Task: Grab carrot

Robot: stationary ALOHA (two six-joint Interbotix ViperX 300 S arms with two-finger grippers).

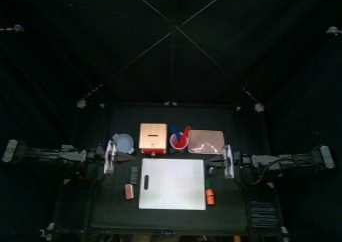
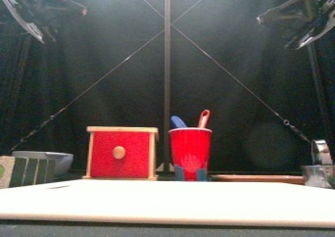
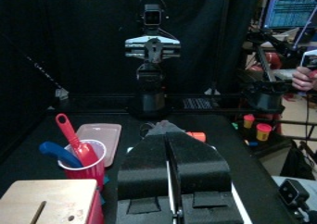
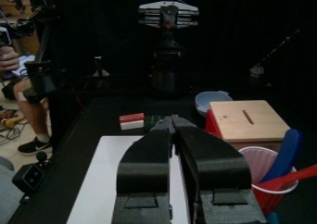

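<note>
**Top view: both arms hover at the board's sides, carrot untouched**

The left gripper (image 1: 110, 162) hangs beside the left edge of the white board (image 1: 174, 183), its jaws pressed together, as the left wrist view (image 3: 173, 146) shows. The right gripper (image 1: 229, 164) hangs by the board's right edge, jaws likewise closed in the right wrist view (image 4: 181, 128).

The carrot (image 1: 214, 196) lies on the black table (image 1: 100, 218) just beside the board's right edge, near the front corner and free of both grippers. A paler salmon piece (image 1: 130, 190) lies just off the board's left edge.

Behind the board stand a red wooden box (image 2: 121, 152) and a red cup (image 2: 190, 153) holding utensils. No writing can be read on any of them. The board's surface is bare, and open table runs along its front edge.
</note>
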